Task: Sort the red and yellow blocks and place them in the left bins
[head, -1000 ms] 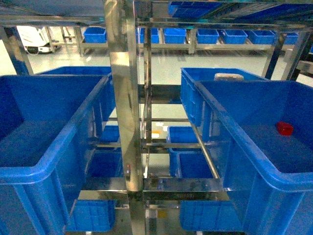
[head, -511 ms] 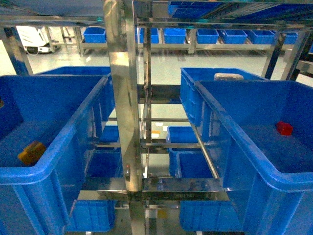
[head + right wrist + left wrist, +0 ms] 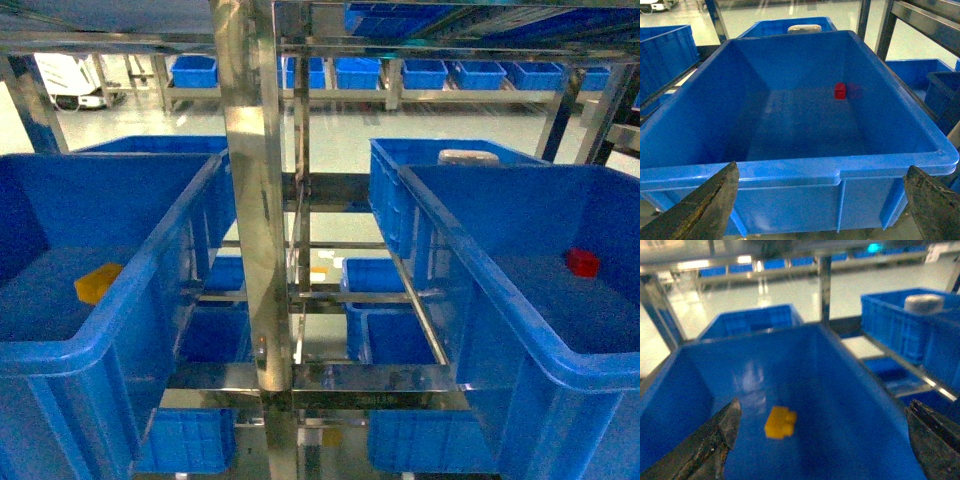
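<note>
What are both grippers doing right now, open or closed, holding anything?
Left gripper: open, holding nothing, above the yellow block.
Right gripper: open, holding nothing, in front of the tub with the red block.

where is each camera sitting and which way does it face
Head: on the robot, facing forward at a steel rack post between two big blue plastic tubs; no body shows.
Left wrist: above the left blue tub, looking in at the orange-yellow studded brick; open left pincer frames it.
Right wrist: before the right blue tub, small red brick inside; open right pincer shows.
Head shares both bricks.
</note>
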Tool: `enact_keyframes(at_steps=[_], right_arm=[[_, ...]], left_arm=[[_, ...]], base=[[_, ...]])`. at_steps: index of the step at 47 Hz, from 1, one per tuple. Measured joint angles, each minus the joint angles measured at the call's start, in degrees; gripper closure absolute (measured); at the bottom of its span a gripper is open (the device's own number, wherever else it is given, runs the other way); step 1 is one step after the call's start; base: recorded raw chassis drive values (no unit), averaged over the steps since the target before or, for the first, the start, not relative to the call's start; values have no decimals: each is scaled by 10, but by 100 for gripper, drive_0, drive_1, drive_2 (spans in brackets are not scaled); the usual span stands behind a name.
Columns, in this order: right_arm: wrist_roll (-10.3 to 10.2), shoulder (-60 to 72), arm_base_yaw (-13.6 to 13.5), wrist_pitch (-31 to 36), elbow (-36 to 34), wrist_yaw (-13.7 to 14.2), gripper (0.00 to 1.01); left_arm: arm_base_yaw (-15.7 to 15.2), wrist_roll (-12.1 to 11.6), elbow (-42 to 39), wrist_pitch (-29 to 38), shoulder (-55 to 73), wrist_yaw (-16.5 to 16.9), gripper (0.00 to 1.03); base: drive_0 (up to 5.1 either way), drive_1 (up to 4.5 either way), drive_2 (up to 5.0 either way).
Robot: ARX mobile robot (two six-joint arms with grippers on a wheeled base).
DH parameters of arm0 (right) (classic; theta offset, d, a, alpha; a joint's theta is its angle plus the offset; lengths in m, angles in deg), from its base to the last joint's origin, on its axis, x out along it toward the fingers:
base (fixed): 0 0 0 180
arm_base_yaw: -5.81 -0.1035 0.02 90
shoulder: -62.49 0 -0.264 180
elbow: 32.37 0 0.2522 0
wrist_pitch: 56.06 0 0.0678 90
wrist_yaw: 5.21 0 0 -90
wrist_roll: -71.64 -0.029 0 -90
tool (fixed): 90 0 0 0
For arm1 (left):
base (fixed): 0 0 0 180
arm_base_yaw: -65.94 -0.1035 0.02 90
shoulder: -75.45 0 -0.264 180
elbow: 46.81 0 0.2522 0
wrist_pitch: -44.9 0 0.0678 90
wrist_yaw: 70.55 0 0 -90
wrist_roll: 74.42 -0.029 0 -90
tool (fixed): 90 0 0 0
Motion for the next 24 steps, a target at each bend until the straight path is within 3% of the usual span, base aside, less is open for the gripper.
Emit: enact_keyframes(at_steps=[6, 10, 12, 21, 23, 24], right_arm=[[0, 0, 0, 0, 0, 0, 3], [0, 0, 0, 0, 0, 0, 3], [0, 0, 0, 0, 0, 0, 3], [0, 0, 0, 0, 0, 0, 3], [-8, 5, -1, 34, -6, 2, 4], [-17, 21, -6, 103, -21, 11, 7]], left_arm=[[59, 61, 4, -28, -127, -6, 5], [103, 127, 2, -63, -229, -29, 5], [106, 151, 1, -61, -254, -31, 5], [101, 181, 1, -62, -253, -40, 5], [101, 183, 1, -66, -247, -40, 5], [105, 177, 2, -89, -247, -56, 6]], base=[[0, 0, 0], [0, 0, 0], [0, 0, 0], [0, 0, 0], [0, 0, 0], [0, 0, 0]])
